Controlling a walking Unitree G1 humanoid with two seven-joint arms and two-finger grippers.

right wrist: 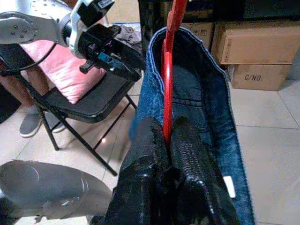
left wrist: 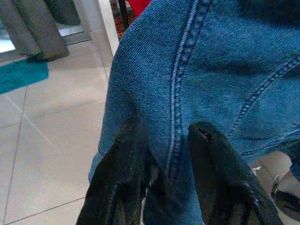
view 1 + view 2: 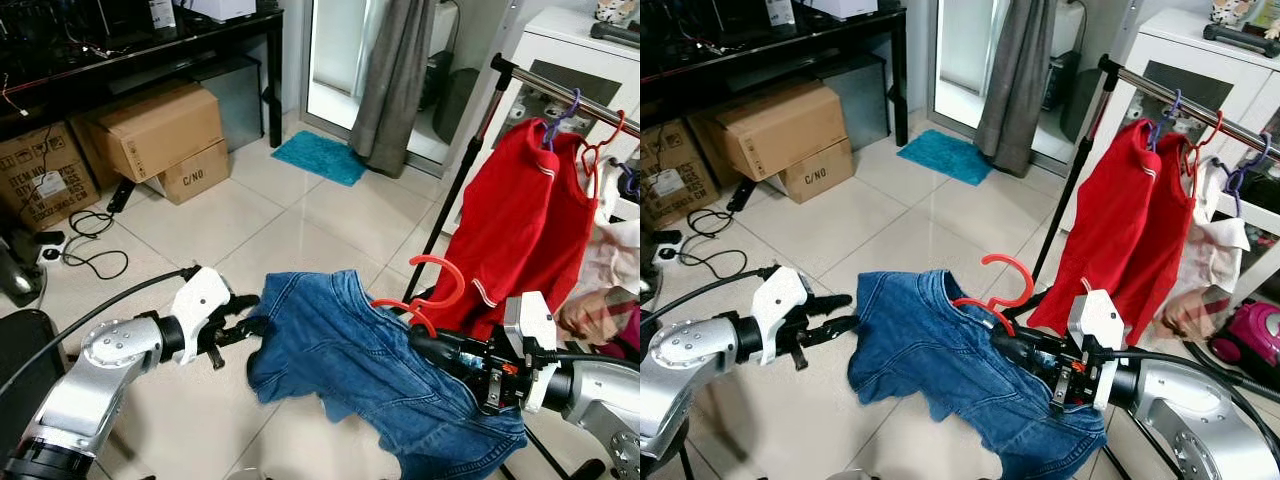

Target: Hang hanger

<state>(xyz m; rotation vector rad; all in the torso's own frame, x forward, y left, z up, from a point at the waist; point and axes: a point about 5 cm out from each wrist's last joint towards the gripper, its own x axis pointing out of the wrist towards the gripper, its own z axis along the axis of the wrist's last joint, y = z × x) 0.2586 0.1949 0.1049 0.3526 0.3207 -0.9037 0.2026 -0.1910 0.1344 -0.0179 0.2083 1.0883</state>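
Right gripper [image 1: 165, 140] has your red hanger [image 3: 425, 287] pinched tight inside the denim garment [image 3: 365, 365], left gripper [image 3: 248, 322] is open at its edge (rail [image 3: 570, 92] well apart, up right).

The right hand [image 3: 1002, 345] grips a red hanger [image 3: 998, 285] carrying a denim garment [image 3: 940, 350], beside the clothes rail [image 3: 1200, 108].
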